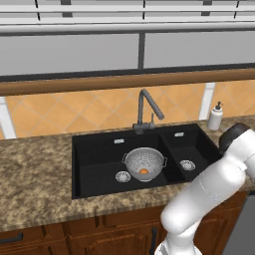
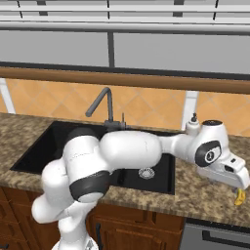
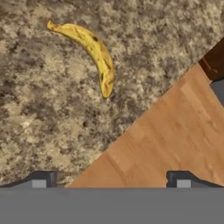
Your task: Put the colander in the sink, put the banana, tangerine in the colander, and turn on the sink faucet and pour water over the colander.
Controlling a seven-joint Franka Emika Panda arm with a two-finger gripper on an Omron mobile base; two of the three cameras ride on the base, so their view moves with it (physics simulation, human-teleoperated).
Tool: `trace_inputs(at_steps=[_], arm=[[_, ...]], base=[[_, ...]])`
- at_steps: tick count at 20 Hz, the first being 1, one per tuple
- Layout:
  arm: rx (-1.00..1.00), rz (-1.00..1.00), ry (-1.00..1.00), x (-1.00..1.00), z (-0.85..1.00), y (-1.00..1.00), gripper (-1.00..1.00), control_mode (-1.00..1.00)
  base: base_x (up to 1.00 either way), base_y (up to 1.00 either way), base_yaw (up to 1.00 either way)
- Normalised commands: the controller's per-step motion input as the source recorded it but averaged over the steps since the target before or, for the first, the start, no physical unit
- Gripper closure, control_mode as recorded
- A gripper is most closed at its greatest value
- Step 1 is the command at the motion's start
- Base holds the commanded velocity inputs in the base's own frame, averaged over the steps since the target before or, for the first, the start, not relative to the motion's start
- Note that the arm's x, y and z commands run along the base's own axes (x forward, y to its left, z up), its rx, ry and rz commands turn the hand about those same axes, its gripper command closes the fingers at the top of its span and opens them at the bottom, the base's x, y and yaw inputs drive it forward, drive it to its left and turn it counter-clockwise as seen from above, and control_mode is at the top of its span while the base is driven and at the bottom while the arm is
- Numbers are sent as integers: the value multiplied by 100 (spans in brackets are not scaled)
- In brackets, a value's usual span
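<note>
Spread wide, the gripper hangs empty above the banana on the counter. Tangerine sits inside the colander in the sink.

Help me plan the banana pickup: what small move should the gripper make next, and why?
Probably shift the open gripper over the banana before descending. The banana lies flat on the counter, off to one side of the fingertips, while the colander already holds the tangerine.
</note>
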Motion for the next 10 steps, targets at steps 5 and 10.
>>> trace_inputs(at_steps=[5,10], arm=[[3,10,-1,5,-65,-2,-100,-100],[1,5,-1,10,-21,-14,-100,-100]], base=[[0,0,0],[0,0,0]])
